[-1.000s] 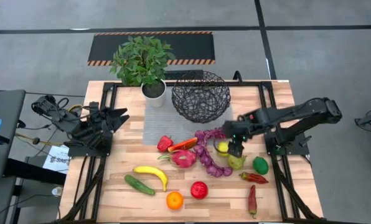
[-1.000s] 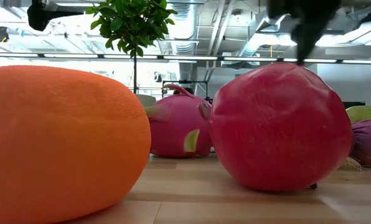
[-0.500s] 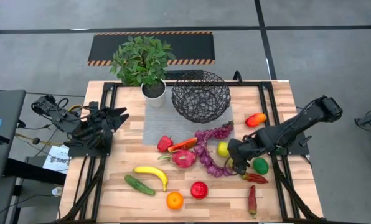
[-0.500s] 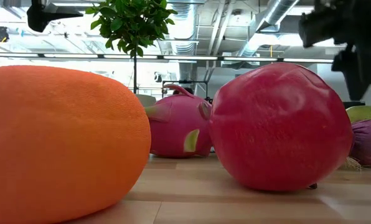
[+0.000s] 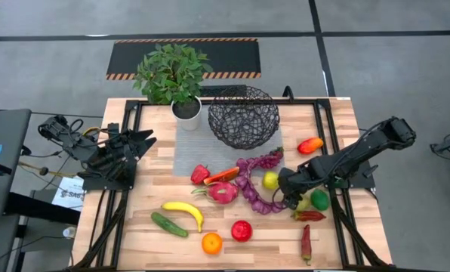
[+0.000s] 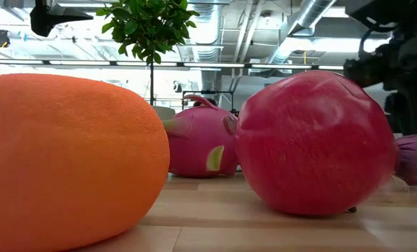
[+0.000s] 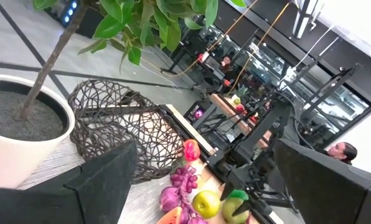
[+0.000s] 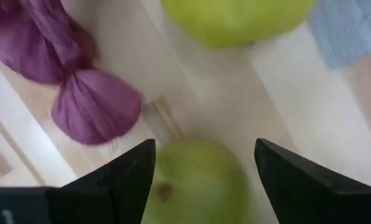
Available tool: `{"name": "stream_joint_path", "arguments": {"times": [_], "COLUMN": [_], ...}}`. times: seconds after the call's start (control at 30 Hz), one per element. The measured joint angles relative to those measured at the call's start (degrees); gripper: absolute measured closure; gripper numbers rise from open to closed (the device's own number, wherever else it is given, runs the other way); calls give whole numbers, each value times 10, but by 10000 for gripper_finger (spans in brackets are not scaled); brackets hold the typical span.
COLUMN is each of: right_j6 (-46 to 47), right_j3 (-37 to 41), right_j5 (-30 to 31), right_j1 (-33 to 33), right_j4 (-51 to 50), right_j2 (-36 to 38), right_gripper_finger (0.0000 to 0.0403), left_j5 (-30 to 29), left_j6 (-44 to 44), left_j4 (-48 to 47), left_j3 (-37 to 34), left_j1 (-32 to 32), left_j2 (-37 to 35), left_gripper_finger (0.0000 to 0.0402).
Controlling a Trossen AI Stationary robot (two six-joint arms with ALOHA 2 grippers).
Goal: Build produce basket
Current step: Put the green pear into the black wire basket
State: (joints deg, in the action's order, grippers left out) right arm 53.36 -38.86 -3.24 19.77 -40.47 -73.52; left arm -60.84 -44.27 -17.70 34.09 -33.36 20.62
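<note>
While fingers [image 8: 201, 168] straddle smooth rounded pear [image 8: 195, 180]

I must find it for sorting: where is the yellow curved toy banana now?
In the high view, the yellow curved toy banana lies front-left on the wooden table, beside the green cucumber.

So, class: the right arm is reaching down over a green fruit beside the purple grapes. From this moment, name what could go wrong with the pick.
1. The right gripper straddles the pear with fingers open; the rounded fruit could slip out as they close.
2. The grapes lie close beside it, so a finger may snag the string and drag it.
3. The lime and yellow-green apple crowd the spot and could get knocked away.
</note>
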Motion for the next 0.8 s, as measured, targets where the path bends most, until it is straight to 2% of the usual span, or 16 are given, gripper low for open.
{"name": "stream_joint_path", "arguments": {"times": [0.27,0.43,0.53,0.67,0.8], "right_j6": [2,-11,-16,-5,5], "right_j3": [12,-18,-59,-113,-135], "right_j5": [0,-71,-118,-162,-161], "right_j1": [-3,-37,-52,-53,-23], "right_j4": [3,-26,-64,-108,-160], "right_j2": [0,21,50,89,112], "right_gripper_finger": [116,111,93,48,10], "left_j5": [-15,-27,-32,-40,-43], "left_j6": [0,1,0,0,0], "left_j4": [0,0,0,0,0], "left_j3": [0,0,0,0,0], "left_j1": [0,0,0,0,0], "left_j2": [0,0,0,0,0], "left_gripper_finger": [38,38,38,38,38]}}
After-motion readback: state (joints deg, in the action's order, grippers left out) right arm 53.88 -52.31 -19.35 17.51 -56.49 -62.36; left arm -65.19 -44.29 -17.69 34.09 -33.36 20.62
